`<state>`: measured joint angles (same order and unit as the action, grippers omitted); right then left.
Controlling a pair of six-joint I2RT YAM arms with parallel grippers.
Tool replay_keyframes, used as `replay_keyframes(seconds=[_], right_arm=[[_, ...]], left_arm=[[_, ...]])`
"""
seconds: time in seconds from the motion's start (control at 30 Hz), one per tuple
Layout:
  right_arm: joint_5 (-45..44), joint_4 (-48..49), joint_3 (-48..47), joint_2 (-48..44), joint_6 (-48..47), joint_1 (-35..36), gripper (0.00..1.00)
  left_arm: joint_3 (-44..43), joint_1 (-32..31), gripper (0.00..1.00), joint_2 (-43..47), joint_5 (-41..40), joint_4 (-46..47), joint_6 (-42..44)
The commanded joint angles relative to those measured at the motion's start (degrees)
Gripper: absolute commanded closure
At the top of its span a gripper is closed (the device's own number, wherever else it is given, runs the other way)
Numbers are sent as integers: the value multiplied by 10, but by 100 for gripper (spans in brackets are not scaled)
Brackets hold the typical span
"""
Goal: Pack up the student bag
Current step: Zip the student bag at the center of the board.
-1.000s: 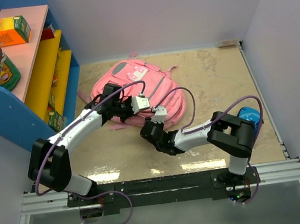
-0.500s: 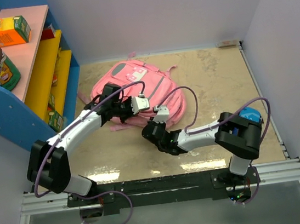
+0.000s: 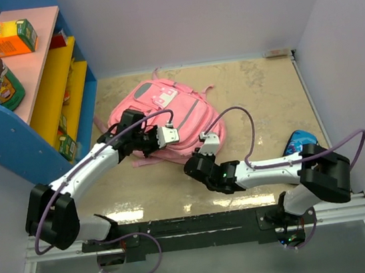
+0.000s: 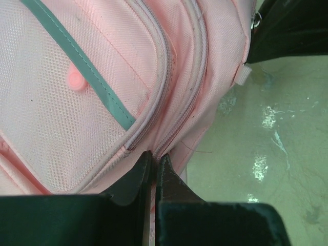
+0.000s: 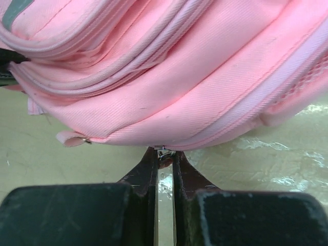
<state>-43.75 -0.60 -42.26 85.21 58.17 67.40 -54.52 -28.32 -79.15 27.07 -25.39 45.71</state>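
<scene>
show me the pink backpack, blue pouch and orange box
pink backpack (image 3: 139, 107): top external view, pink front fabric.
blue pouch (image 3: 302, 139): top external view, its exposed top.
orange box (image 3: 9, 37): top external view, its top face.

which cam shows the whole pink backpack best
Top external: only it shows the whole student bag, straps and patches included. The left wrist view is a close-up of its front pocket zips and teal trim; the right wrist view shows just one pink side edge.
</scene>
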Motion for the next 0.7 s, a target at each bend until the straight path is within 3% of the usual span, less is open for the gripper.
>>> replay_keyframes(seconds=[0.0, 0.4, 0.67], right_arm=[[-32, -85, 17, -57, 31, -11, 100], [-23, -134, 35, -141, -23, -75, 100], [38, -122, 62, -182, -64, -77, 100]], left_arm=[[18, 5, 100, 33, -12, -69, 27], [47, 9, 100, 95, -25, -148, 111], [30, 12, 98, 108, -54, -147, 99]])
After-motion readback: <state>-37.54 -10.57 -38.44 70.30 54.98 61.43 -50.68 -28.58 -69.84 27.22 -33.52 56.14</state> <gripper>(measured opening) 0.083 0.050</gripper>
